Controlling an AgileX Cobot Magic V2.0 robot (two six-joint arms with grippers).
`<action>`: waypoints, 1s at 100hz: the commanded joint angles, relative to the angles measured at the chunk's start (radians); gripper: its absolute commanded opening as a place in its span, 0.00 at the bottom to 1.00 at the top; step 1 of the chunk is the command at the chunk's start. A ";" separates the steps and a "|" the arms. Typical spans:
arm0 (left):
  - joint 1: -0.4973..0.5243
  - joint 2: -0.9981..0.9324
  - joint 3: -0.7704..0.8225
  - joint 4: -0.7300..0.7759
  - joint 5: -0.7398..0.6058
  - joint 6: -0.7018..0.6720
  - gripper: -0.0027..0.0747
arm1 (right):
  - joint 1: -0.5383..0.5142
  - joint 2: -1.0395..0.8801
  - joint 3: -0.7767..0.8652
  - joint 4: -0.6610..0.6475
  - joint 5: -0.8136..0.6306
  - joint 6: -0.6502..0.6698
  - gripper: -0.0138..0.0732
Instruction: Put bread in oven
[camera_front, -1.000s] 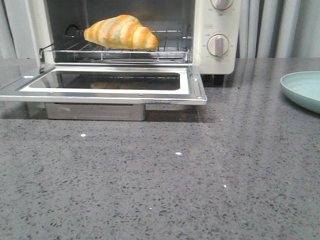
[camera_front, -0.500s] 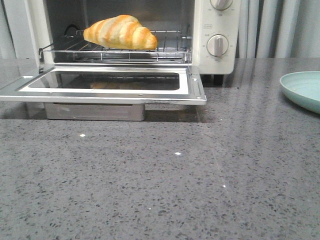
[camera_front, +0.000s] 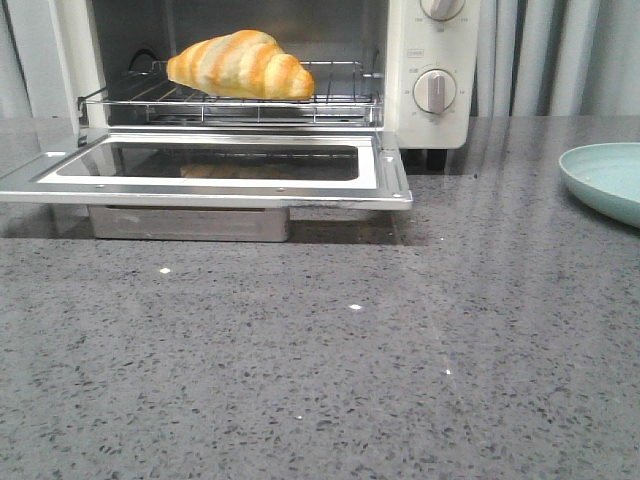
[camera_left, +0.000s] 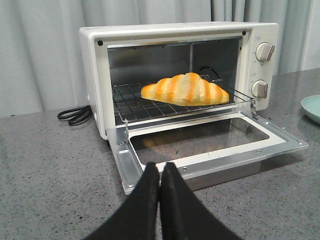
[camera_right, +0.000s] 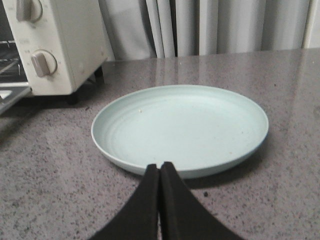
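- Nearest, the left gripper (camera_left: 160, 172) has its black fingers pressed together on nothing, held back from the oven door (camera_left: 210, 150); the right gripper (camera_right: 159, 172) is likewise closed and empty, at the near rim of a pale green plate (camera_right: 180, 125).
- Over the last second almost nothing has moved: the bread (camera_front: 240, 65) has stayed put on the wire rack (camera_front: 230, 100), and the front view shows no arm in either the earlier frames or this one.
- That suggests the placing is done; the door lies open and flat, and closing it may be all that remains.
- Farther back, the bread lies across the rack inside the cream toaster oven (camera_left: 180, 75).
- Small markings sit above the lower knob (camera_front: 435, 90), too small to read; no brand name is legible.
- A black power cord (camera_left: 75, 115) coils beside the oven.
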 joint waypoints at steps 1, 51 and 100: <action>0.001 0.018 -0.025 0.003 -0.072 -0.004 0.01 | -0.015 -0.004 -0.009 0.002 -0.069 -0.010 0.07; 0.001 0.018 -0.025 0.003 -0.072 -0.004 0.01 | -0.110 -0.060 0.035 0.002 0.044 -0.010 0.07; 0.001 0.018 -0.025 0.003 -0.072 -0.004 0.01 | -0.110 -0.060 0.035 -0.057 0.192 -0.010 0.07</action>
